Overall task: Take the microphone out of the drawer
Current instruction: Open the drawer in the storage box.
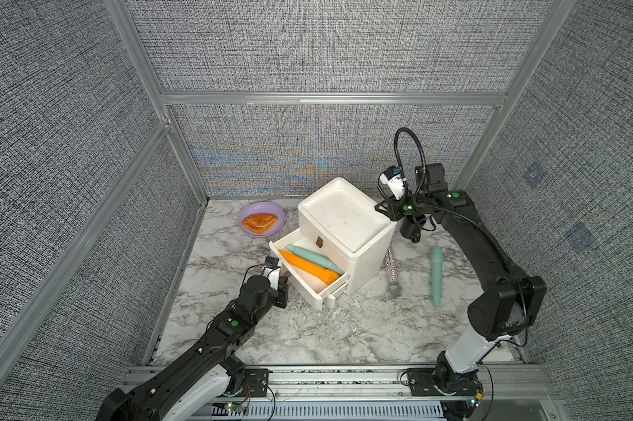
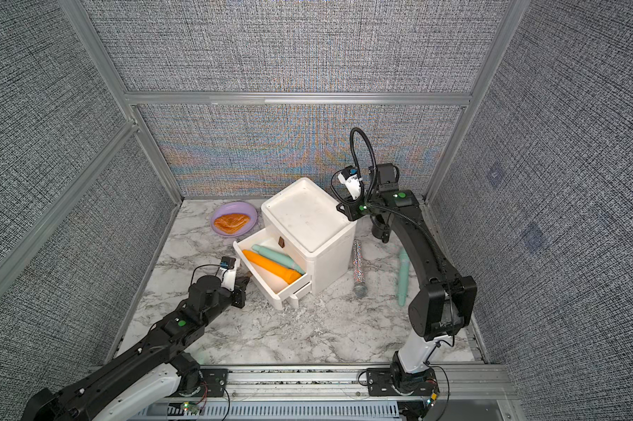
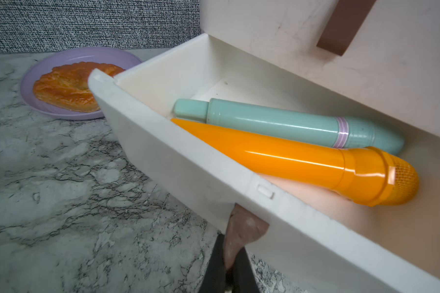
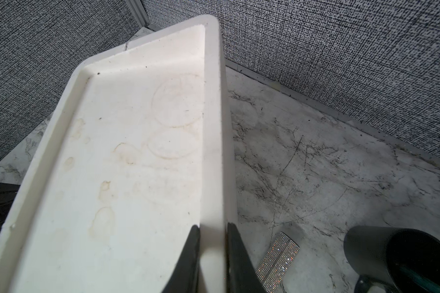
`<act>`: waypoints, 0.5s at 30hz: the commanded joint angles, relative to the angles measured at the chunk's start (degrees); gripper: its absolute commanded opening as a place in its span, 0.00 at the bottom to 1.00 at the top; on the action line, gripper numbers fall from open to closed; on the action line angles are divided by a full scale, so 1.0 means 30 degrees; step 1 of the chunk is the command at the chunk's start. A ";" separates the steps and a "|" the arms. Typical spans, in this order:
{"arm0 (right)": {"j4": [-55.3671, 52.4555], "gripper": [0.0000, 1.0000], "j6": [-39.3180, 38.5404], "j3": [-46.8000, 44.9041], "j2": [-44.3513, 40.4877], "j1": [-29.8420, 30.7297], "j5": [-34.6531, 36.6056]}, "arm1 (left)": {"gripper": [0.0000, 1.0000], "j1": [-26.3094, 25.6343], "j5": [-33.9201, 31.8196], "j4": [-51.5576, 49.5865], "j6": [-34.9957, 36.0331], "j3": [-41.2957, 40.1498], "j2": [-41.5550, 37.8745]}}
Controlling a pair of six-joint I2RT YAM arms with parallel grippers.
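Orange microphone (image 3: 302, 162) and teal microphone (image 3: 277, 124) lie side by side in the open drawer (image 3: 188, 172). Left jaws are clenched on the drawer's brown tab (image 3: 244, 228); right jaws grip the cabinet's top rim (image 4: 212, 126).

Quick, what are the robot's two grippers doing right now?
Left gripper: shut on the drawer tab.
Right gripper: shut on the cabinet rim.
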 commanded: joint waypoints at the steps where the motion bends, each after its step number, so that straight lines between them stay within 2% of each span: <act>1: 0.2010 0.08 0.0641 0.0159 -0.0117 -0.0114 0.0398 | 0.00 0.0045 -0.1311 -0.0813 -0.0828 -0.0134 -0.1188; 5: 0.2096 0.09 0.0625 0.0137 -0.0209 -0.0108 0.0447 | 0.00 0.0045 -0.1131 -0.1446 -0.1404 -0.0291 -0.1747; 10: 0.2187 0.09 0.0671 0.0144 -0.0215 -0.0106 0.0353 | 0.00 0.0045 -0.0425 -0.1961 -0.2635 -0.0307 -0.1179; 13: 0.2216 0.09 0.0595 0.0159 -0.0251 -0.0081 0.0289 | 0.07 0.0045 -0.0571 -0.2558 -0.3192 0.0045 -0.0535; 15: 0.2215 0.08 0.0513 0.0166 -0.0284 -0.0023 0.0188 | 0.19 0.0045 -0.0690 -0.3053 -0.3421 0.0408 -0.0259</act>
